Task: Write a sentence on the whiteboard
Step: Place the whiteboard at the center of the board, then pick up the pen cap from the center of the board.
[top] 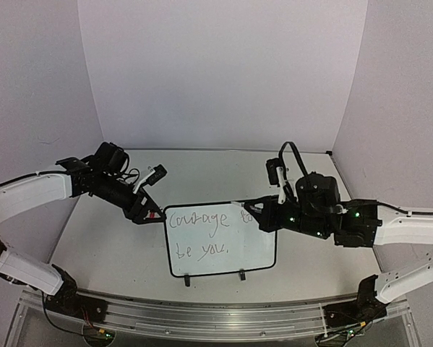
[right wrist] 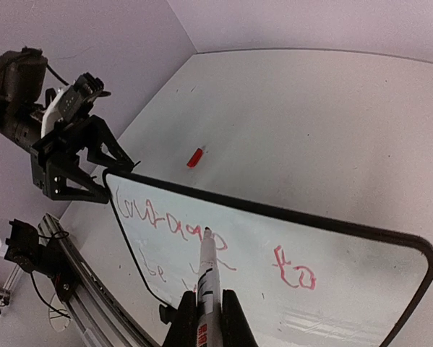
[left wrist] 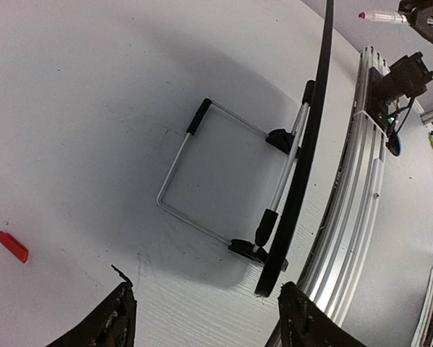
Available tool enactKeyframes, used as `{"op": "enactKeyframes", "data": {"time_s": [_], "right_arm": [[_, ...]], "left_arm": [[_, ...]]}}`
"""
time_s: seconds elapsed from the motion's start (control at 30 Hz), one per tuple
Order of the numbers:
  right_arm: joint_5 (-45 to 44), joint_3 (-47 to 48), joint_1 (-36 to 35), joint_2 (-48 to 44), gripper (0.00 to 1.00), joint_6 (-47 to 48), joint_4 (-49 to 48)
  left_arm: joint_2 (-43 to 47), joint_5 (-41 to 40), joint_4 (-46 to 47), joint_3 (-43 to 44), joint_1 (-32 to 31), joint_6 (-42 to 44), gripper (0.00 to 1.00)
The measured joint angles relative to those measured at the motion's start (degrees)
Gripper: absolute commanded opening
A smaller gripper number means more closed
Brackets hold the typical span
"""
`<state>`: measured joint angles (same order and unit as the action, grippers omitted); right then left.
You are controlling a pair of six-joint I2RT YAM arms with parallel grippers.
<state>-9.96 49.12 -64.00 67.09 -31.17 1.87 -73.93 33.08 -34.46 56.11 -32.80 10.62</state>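
The whiteboard [top: 254,251] stands propped on the table, its black rim [left wrist: 303,181] edge-on in the left wrist view. The sentence [top: 199,220] reads "Courage to" over "be you," and shows red [right wrist: 174,225] in the right wrist view. My right gripper [right wrist: 209,298] is shut on a white marker [right wrist: 205,264], whose tip hovers over the first line. From above, this gripper [top: 263,211] sits at the board's top right. My left gripper [left wrist: 205,289] is open, with the board's top left corner between its fingers, not touching them.
A red marker cap [right wrist: 195,157] lies on the table behind the board, also seen in the left wrist view [left wrist: 12,246]. The board's wire stand [left wrist: 202,181] rests behind it. An aluminium rail [top: 202,311] runs along the near table edge. White walls enclose the back and sides.
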Motion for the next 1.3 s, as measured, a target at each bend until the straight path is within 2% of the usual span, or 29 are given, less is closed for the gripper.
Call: {"op": "enactKeyframes", "data": {"time_s": [0.2,0.4,0.57,0.7,0.83,1.07,1.13,1.23,1.3], "right_arm": [[1.9,14.01,5.08,7.18,0.0,3.9,4.9],[5.69,23.46,10.72,12.5,0.0,5.49,8.19],[10.16,25.16,16.92,15.84,0.0,5.38,9.8],[15.11,25.22,22.14,18.37,0.0,4.34,10.84],[18.44,25.25,26.35,19.39,0.0,3.75,12.09],[22.01,25.27,29.91,19.39,0.0,3.28,12.49],[22.85,25.27,30.68,19.39,0.0,3.21,12.57],[23.63,25.27,31.58,19.39,0.0,3.09,12.62],[24.14,25.27,31.96,19.39,0.0,3.04,12.64]], "left_arm": [[6.1,-6.03,0.61,-0.57,1.91,-4.31,0.79],[10.14,-17.19,2.13,-0.6,2.53,-16.5,0.8],[7.94,-26.65,2.71,-0.6,2.54,-27.84,0.82],[1.94,-31.8,2.95,0.03,2.6,-34.74,0.82],[-5.66,-35.06,2.55,1.47,2.6,-38.42,0.77],[-18.82,-36.13,2.09,6.56,2.6,-38.79,0.76],[-20.79,-36.06,2.12,7.11,2.6,-38.58,0.7],[-24.33,-35.85,1.96,9.14,2.63,-38.18,0.54],[-26.98,-35.5,2.21,10.71,2.8,-37.77,0.5]]}}
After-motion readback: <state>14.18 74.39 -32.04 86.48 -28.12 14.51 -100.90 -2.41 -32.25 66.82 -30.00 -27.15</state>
